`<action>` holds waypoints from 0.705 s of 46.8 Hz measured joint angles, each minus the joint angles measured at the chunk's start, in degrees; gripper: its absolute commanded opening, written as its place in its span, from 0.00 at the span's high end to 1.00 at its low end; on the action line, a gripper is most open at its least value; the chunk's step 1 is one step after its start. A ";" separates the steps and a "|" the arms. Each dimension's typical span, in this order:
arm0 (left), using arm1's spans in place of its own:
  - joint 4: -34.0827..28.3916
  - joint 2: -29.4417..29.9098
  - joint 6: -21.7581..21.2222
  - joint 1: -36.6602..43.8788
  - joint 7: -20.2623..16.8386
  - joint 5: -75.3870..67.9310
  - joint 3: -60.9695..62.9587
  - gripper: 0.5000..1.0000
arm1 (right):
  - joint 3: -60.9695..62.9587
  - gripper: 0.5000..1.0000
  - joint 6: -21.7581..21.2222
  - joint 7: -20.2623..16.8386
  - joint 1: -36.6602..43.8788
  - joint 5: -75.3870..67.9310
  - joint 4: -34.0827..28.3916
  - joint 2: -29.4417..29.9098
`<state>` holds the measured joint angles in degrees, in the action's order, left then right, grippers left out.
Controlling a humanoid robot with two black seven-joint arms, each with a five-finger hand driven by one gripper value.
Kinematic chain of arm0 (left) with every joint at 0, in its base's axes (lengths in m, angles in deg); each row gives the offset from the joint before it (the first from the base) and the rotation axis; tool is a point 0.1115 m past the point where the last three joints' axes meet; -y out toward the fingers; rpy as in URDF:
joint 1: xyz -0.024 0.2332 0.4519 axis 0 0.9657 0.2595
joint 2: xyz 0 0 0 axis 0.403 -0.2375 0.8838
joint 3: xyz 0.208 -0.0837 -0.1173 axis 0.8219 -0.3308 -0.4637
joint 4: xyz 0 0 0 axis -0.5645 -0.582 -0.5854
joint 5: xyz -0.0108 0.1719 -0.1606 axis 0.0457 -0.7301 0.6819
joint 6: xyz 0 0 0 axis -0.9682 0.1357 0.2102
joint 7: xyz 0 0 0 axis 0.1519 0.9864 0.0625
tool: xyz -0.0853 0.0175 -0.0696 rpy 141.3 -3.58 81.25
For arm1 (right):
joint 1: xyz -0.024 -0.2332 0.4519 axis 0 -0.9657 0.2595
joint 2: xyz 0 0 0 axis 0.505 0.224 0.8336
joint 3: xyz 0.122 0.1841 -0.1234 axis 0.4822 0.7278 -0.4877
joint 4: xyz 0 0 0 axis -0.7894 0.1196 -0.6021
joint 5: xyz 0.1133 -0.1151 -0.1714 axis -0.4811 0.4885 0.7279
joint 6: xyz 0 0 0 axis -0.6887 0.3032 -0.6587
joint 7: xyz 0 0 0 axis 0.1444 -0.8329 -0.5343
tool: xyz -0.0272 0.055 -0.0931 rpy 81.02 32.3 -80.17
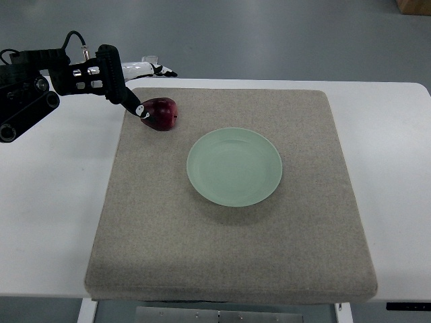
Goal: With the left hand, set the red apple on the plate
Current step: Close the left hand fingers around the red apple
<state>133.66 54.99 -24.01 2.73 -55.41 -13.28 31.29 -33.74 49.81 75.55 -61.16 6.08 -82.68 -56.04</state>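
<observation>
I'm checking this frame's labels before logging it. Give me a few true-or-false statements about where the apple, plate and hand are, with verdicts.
1. The red apple lies on the plate. False: it lies on the grey mat, apart from the plate, toward the mat's far left corner.
2. The left hand reaches the apple from the picture's left, with a fingertip at the apple's left side. True.
3. The plate is pale green and holds nothing. True.
4. The right hand is gripping the plate's rim. False: no right hand is in view.
5. The mat lies on a white table. True.
</observation>
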 measured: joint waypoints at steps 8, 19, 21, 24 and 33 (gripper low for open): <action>-0.07 -0.78 -0.26 0.38 0.00 -4.29 0.09 0.05 | -0.01 0.07 0.00 0.00 0.00 0.00 0.00 0.00; -0.72 -2.13 -1.22 0.71 0.00 -4.54 0.10 0.14 | 0.01 0.07 0.00 0.00 -0.01 -0.01 0.00 0.00; -0.81 -2.37 -1.26 0.74 0.00 -4.56 0.10 0.17 | 0.01 0.07 0.00 0.00 0.02 0.00 0.00 0.00; -0.86 -2.52 -1.30 0.75 0.00 -4.57 0.19 0.20 | -0.01 0.07 0.00 0.00 -0.01 0.02 0.00 0.00; -1.27 -2.61 -1.32 0.75 -0.05 -4.58 0.70 0.26 | -0.02 0.07 0.00 0.00 0.01 0.03 0.00 0.00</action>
<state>132.39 52.39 -25.33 3.48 -55.46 -17.86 31.99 -33.76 49.81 75.55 -61.15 6.11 -82.69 -56.04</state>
